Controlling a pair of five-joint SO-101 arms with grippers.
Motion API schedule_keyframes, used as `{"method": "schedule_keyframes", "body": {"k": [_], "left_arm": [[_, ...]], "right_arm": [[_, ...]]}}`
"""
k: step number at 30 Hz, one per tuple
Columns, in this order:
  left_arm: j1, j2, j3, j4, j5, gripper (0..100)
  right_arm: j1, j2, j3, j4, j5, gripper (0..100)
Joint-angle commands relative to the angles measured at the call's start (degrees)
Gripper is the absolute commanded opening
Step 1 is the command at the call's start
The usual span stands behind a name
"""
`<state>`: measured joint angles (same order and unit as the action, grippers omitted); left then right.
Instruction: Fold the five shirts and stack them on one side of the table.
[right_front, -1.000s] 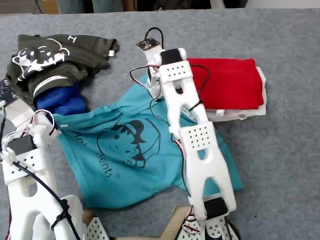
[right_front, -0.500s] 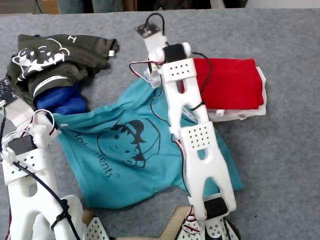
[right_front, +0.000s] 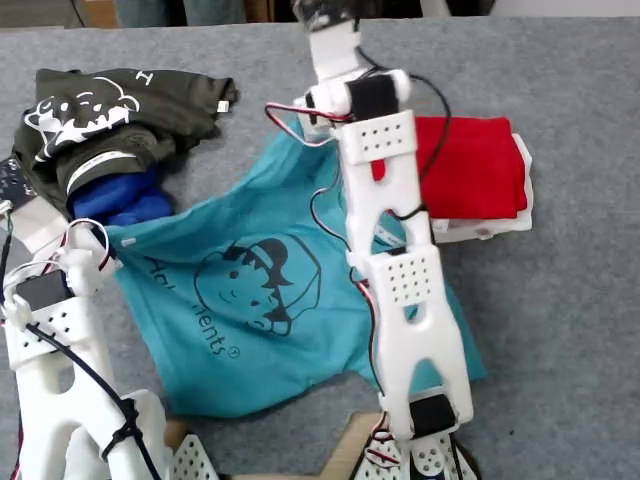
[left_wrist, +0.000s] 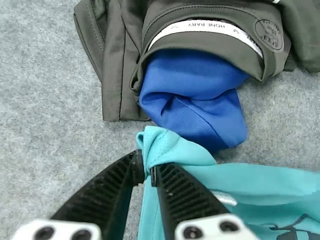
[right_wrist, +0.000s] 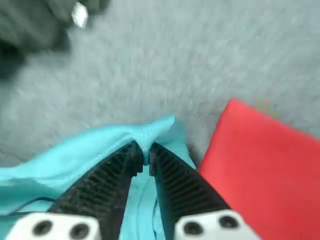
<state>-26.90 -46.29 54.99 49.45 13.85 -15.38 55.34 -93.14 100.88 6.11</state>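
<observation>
From above, five shirts lie on the grey worktop. One teal shirt is spread open in the middle, a printed face showing. One red shirt lies folded at the right, resting on one folded white shirt whose edge shows beneath it. One dark green shirt is crumpled at the far left; one blue shirt is bunched under its near edge, touching the teal shirt. There are two white arms. The right arm stretches across the teal shirt to its far corner, just beside the red shirt; the left arm stands at the near left, by the teal shirt's left corner.

Left wrist view: the left claw is pinched on a corner of the teal shirt, with cloth bunched between the two black jaws; the blue shirt lies just beyond it, tucked under the dark green shirt.

Right wrist view: the right claw is clamped on an edge of the teal shirt — jaws narrow, fabric between them; the red shirt is just beside it, with grey worktop beyond.
</observation>
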Motion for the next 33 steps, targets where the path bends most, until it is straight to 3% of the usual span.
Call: {"method": "schedule_keyframes", "body": {"k": [1,15,27,33], "left_arm": [[1.6,-1.3,-4.8,-0.9,0.9,3],[9.1,-1.0,-41.5,1.1,-2.4,3],[9.9,-1.6,-74.3,31.2,-3.4,3],[9.9,-1.6,-87.4,46.9,-4.3,3]], "right_arm": [[-1.0,-10.5,-2.6,-0.3,-1.3,1.3],[1.8,-34.8,-1.9,-27.9,-3.5,1.3],[1.8,-50.3,-1.8,-30.1,0.1,1.3],[1.8,-61.1,7.9,-30.6,0.4,1.3]]}}
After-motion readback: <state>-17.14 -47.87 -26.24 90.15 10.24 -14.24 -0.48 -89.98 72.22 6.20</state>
